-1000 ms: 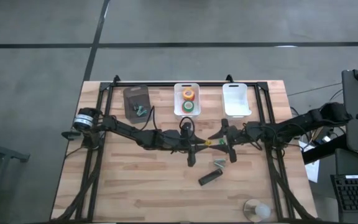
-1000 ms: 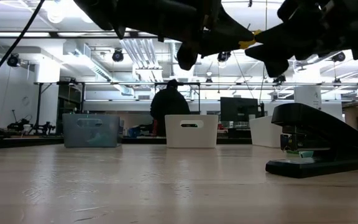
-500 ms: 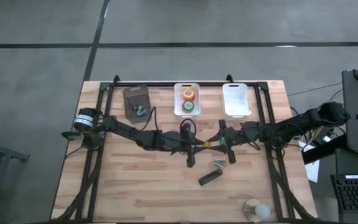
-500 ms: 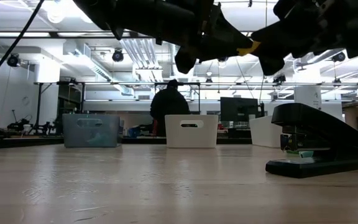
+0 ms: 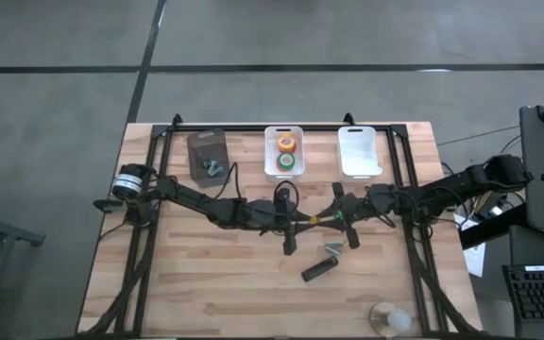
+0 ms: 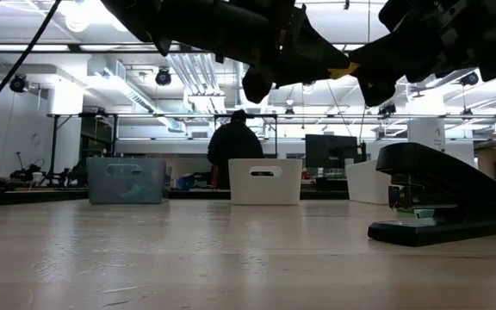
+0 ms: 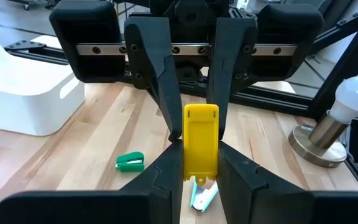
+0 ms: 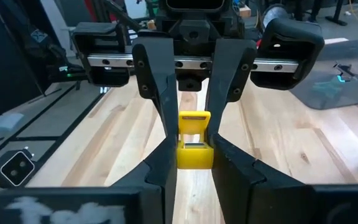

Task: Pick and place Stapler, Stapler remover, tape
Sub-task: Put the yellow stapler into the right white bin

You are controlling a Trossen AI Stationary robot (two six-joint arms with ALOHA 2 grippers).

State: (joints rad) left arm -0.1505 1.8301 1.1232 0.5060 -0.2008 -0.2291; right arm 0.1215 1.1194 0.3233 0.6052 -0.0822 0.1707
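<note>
Both grippers now clamp one small yellow piece (image 7: 201, 140), probably the staple remover, in mid-air at the centre of the high view: the right gripper (image 5: 338, 218) has just closed its fingers onto the end opposite the one that the left gripper (image 5: 292, 227) already pinches. I judge a hand-over is under way, with the left's release due next. Below and right of centre, the black stapler (image 5: 316, 271) lies untouched on the wooden table (image 5: 206, 293); tape rolls (image 5: 286, 144) sit in the middle white bin (image 5: 268, 151) at the top.
</note>
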